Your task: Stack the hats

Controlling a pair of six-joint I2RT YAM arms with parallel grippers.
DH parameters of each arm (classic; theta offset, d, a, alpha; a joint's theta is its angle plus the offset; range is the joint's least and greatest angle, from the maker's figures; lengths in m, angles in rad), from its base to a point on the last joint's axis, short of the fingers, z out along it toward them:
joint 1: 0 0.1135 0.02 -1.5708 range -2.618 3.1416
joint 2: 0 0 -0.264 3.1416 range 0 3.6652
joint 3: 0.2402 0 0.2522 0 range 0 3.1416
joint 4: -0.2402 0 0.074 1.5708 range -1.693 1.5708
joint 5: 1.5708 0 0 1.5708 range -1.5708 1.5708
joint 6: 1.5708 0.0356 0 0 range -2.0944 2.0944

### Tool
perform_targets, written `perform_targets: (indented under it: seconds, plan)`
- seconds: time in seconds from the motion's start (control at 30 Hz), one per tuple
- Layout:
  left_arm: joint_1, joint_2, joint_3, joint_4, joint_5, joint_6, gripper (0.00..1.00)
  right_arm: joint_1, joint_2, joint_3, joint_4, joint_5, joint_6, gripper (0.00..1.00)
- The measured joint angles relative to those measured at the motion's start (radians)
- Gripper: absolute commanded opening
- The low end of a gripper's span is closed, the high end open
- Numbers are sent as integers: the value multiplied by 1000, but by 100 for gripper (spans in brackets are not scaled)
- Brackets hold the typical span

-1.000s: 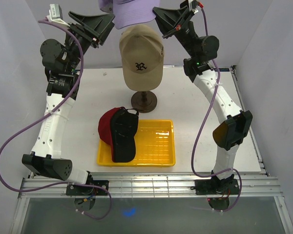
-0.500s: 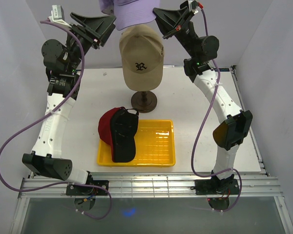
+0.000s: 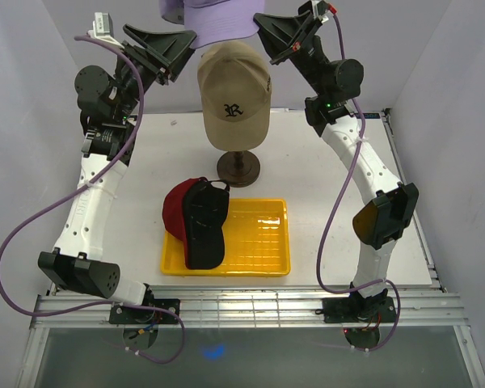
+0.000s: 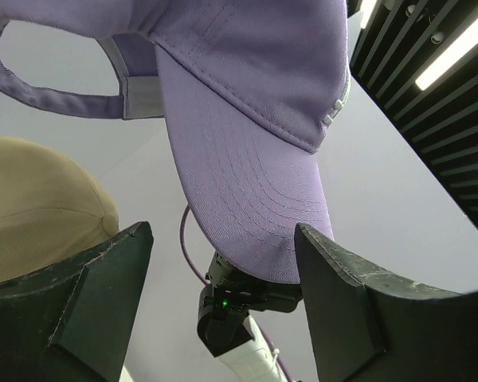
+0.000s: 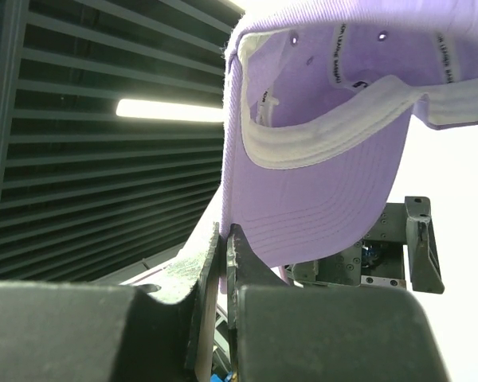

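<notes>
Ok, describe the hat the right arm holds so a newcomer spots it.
Find the tan cap on its stand at the table's back. Above it hangs the lavender cap, pinched by the right arm's fingers. It alone is purple; the black cap and red cap lie in the yellow tray.

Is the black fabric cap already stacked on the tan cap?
No, the black fabric cap lies on the red fabric cap at the yellow plastic tray's left end, apart from the tan fabric cap.

The left arm (image 3: 93,194) has swung a little to the right, bringing the left gripper (image 3: 187,50) nearer the lavender cap (image 3: 218,20). The cap has hardly moved, so about as much of it shows in the top view.
</notes>
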Motion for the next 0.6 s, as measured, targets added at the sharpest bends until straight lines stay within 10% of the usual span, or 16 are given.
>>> perform_targets:
  seconds: [0.6]
  plan:
    - [0, 48, 3, 95, 11, -89, 78, -1, -13, -36, 28, -32, 8, 8]
